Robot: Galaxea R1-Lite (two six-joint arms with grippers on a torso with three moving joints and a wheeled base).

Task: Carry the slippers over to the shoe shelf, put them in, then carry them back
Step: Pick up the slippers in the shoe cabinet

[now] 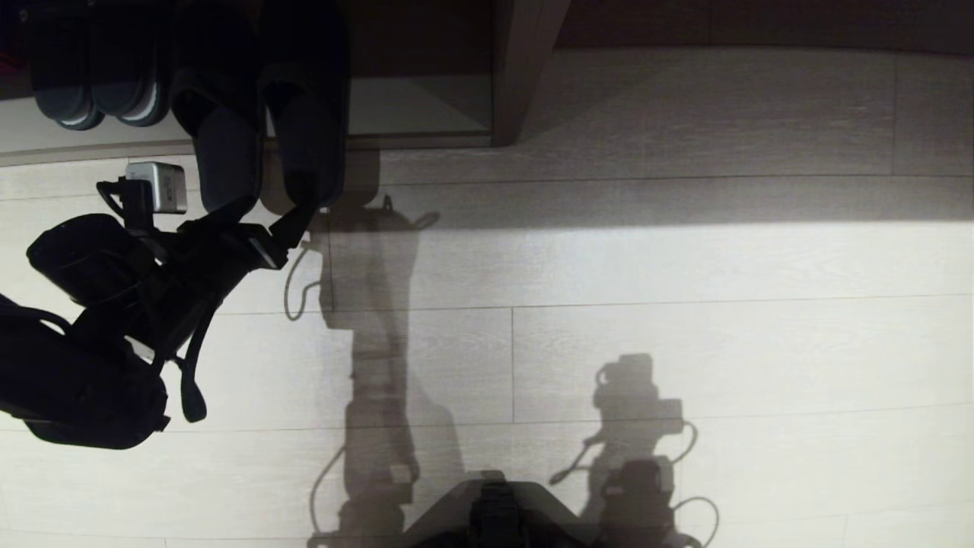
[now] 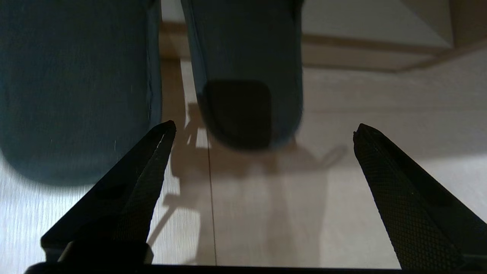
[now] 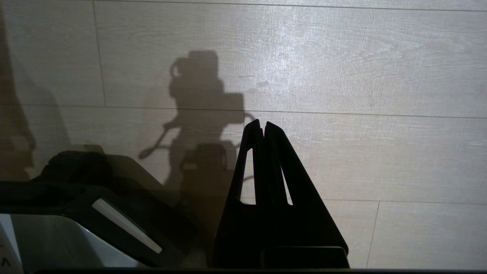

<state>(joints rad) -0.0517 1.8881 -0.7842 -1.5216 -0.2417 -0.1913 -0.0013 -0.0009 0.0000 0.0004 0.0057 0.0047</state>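
Observation:
The two charcoal slippers (image 1: 228,114) (image 1: 304,106) lie side by side with their toes inside the shoe shelf (image 1: 418,106). Their open heels stick out over its front edge above the floor. My left gripper (image 1: 266,217) is open just behind those heels, one finger near each slipper, holding nothing. In the left wrist view the heels of the slippers (image 2: 76,95) (image 2: 247,57) fill the area ahead of the left gripper (image 2: 263,129). Its fingertips (image 2: 167,131) stand wide apart over bare floor. My right gripper (image 3: 262,123) hangs shut over the floor, parked.
Another dark pair with pale sole rims (image 1: 99,84) sits in the shelf to the left of the task pair. A dark upright panel (image 1: 525,68) ends the shelf on the right. Pale plank floor (image 1: 685,304) stretches toward my base (image 1: 494,510).

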